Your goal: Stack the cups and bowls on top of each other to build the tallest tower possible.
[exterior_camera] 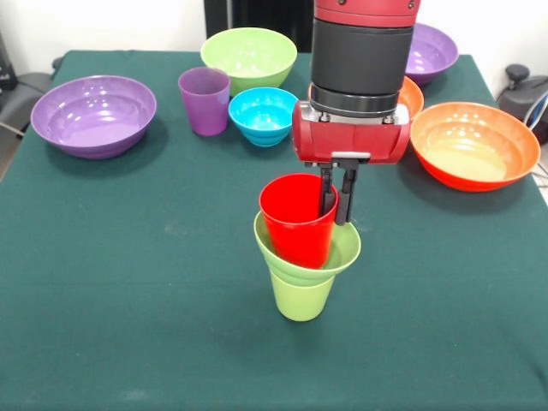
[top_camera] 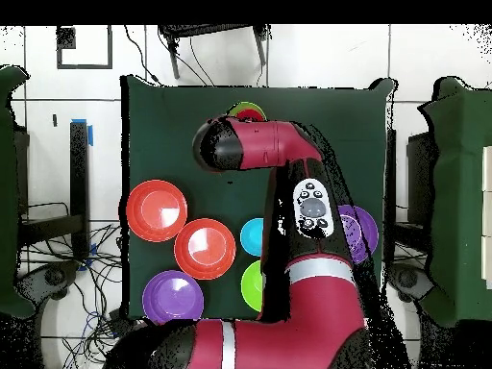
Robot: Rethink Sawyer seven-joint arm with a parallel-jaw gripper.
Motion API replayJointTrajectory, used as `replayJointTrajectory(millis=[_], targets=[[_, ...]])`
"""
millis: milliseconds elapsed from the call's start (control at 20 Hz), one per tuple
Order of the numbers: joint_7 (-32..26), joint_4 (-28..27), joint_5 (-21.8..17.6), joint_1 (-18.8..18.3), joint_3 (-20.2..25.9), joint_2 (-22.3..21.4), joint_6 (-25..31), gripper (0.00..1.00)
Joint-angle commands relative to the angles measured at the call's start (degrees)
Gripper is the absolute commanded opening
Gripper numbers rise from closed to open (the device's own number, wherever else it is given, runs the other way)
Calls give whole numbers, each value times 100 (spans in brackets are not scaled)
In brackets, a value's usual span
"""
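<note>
A: Three pieces stand mid-table: lime cup upright, small lime bowl on it, red cup in the bowl, mouth up, leaning slightly.

B: Gripper?

A: Its fingers straddle the red cup's rim, nearly together and seemingly pinching it.

B: Any readable writing?

A: I can't make any out. Blue bowl sits beside the purple cup.
</note>
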Motion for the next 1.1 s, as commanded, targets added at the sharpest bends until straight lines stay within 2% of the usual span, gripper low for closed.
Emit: replayJointTrajectory(millis=[50,500,900,1100], targets=[[38,122,-371,-27,180,272,-218,0],[56,184,-346,-43,254,329,-293,0],[127,29,-372,0,250,640,-486,0],[95,30,-357,17,222,600,-427,0]])
